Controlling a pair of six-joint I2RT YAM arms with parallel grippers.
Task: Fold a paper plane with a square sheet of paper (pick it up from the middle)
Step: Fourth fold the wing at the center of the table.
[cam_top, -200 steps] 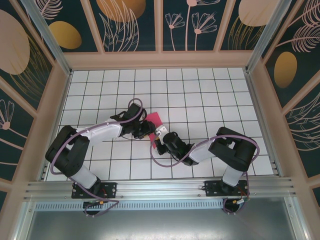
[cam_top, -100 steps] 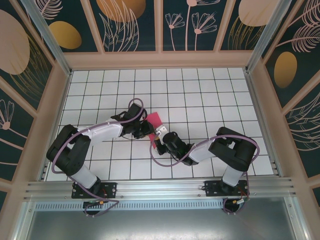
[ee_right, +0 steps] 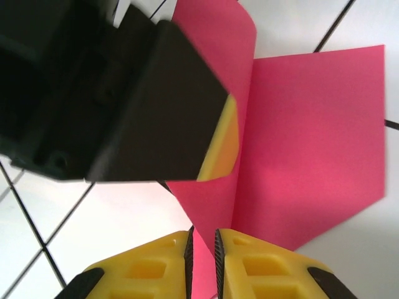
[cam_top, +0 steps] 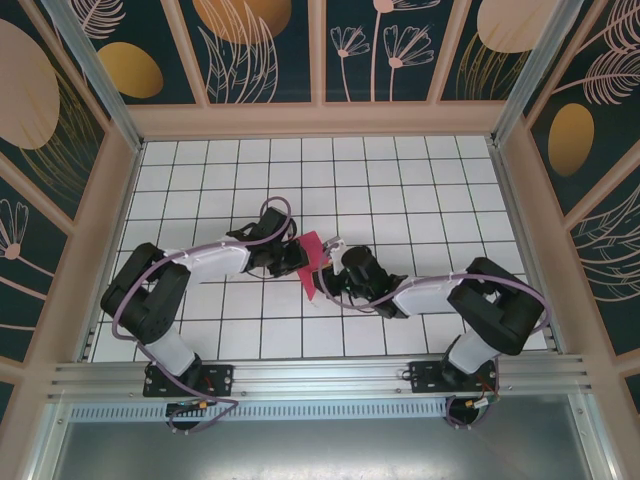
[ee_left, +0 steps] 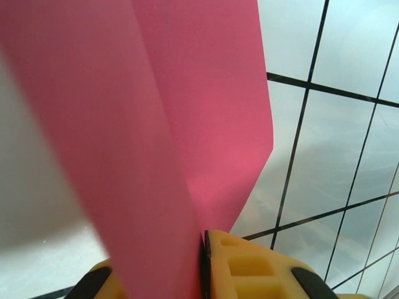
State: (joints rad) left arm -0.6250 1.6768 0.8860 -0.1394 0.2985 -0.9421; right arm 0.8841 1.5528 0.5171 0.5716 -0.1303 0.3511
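Both are meeting above the table [cam_top: 400,180] at the square sheet of paper [cam_top: 310,252], which is standing folded between them. Left fingers [ee_left: 249,271] are pinching one flap. Right fingers [ee_right: 262,269] are sitting narrowly parted astride the crease, which is running straight away from them.

White tiled table [cam_top: 400,180] with dark grid lines, pale wooden frame [cam_top: 320,120] around it, dark teal wall panels [cam_top: 265,60] painted with golden leaves and flowers, aluminium rail [cam_top: 320,378] along near edge, even bright light
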